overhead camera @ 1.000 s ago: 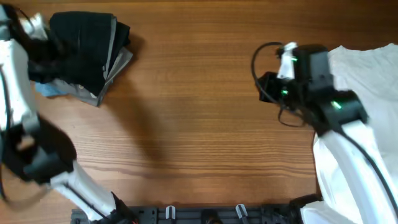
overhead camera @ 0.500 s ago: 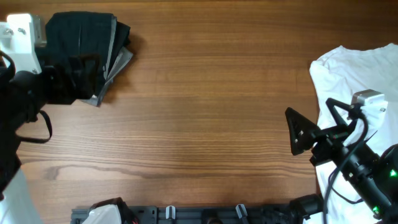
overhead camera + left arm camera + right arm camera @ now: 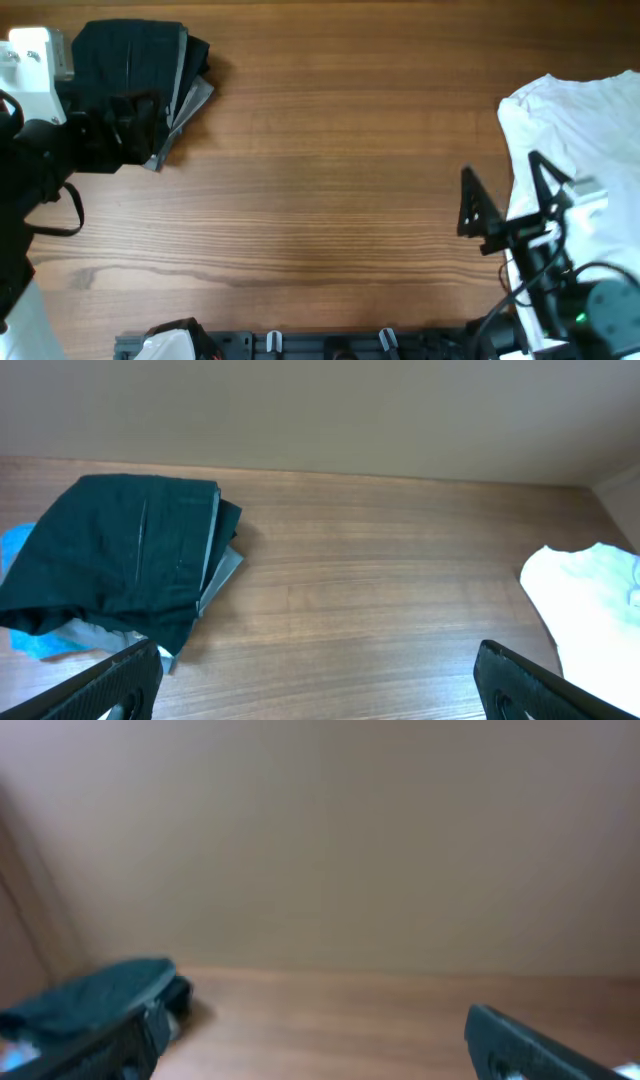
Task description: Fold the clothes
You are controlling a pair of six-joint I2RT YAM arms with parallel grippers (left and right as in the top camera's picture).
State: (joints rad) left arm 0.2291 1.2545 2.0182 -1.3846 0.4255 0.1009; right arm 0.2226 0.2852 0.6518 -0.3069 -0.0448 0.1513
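Note:
The clothes lie in two places. A folded stack with black shorts (image 3: 135,55) on top of grey folded shorts (image 3: 192,105) sits at the far left; the black shorts (image 3: 115,550) also show in the left wrist view, and small and blurred (image 3: 90,995) in the right wrist view. A white shirt (image 3: 590,125) lies crumpled at the right edge. My left gripper (image 3: 320,690) is open, raised above the wood near the stack, holding nothing. My right gripper (image 3: 510,195) is open and empty, just left of the shirt.
A blue cloth (image 3: 18,545) peeks out under the stack's left side. The wooden table (image 3: 340,170) stretches bare between stack and shirt. A dark rail with clips (image 3: 330,343) runs along the front edge. A plain beige wall (image 3: 320,840) stands behind.
Both grippers have opened wide. The right arm has pulled back from the shirt's left edge toward the front right. The left arm has swung up over the stack's near side.

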